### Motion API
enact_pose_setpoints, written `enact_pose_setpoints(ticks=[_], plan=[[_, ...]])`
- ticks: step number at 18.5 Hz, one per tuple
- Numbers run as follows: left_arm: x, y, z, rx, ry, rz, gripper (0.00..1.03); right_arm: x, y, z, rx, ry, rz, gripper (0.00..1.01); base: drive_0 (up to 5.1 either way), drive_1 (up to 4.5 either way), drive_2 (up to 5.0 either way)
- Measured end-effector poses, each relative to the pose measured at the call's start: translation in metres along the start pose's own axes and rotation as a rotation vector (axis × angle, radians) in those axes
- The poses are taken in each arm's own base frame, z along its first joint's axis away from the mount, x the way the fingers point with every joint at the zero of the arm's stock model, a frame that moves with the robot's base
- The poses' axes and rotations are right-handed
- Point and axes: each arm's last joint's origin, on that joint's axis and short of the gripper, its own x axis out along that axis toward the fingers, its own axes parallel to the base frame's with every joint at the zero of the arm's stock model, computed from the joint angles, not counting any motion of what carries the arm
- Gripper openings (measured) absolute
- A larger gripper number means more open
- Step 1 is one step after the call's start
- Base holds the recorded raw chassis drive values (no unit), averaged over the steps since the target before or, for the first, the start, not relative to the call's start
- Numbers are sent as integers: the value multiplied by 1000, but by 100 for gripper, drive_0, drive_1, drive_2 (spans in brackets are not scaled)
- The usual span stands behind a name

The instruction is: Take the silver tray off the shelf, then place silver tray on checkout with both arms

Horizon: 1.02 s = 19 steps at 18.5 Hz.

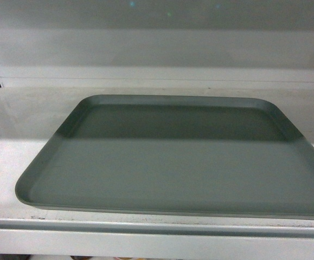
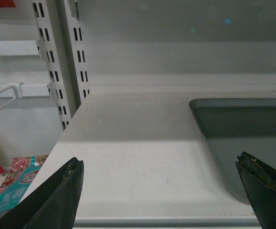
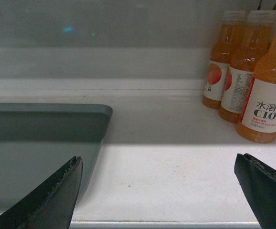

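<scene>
The silver tray (image 1: 173,157) lies flat on the shelf (image 1: 5,162), filling most of the head view; no gripper shows there. In the left wrist view my left gripper (image 2: 159,164) is open in front of the shelf (image 2: 138,143), over bare board just left of the silver tray (image 2: 242,129). My right gripper (image 3: 157,162) is open too, in front of the shelf (image 3: 176,157) just right of the silver tray (image 3: 37,143), whose right rim sits by the left fingertip. Nothing is between either pair of fingers. The checkout is out of view.
Several orange drink bottles (image 3: 266,86) stand at the back right of the shelf. A slotted upright post (image 2: 56,57) and wire hooks (image 2: 4,98) stand left of the shelf, with colourful packets (image 2: 14,181) below. The back wall (image 1: 157,49) closes the shelf.
</scene>
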Motion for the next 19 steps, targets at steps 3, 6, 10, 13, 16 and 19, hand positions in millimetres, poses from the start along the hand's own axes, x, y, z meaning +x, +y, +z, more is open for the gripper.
enact_pose_setpoints(ticks=[3, 6, 10, 13, 16, 19], plan=[[0, 0, 0, 0, 0, 0, 98, 0, 0, 0, 0, 0, 0, 98, 0, 0, 0], [0, 0, 0, 0, 0, 0, 98, 0, 0, 0, 0, 1, -2, 98, 0, 0, 0], [3, -6, 1, -16, 65, 91, 98, 9, 1, 4, 51, 5, -82, 98, 0, 0, 0], [14, -6, 15, -42, 14, 111, 98, 27, 6, 22, 50, -27, 1, 98, 0, 0, 0], [38, -11, 16, -48, 32, 56, 98, 57, 15, 34, 42, -34, 84, 98, 0, 0, 0], [75, -24, 22, -38, 44, -30, 98, 98, 26, 32, 38, 56, 143, 98, 0, 0, 0]])
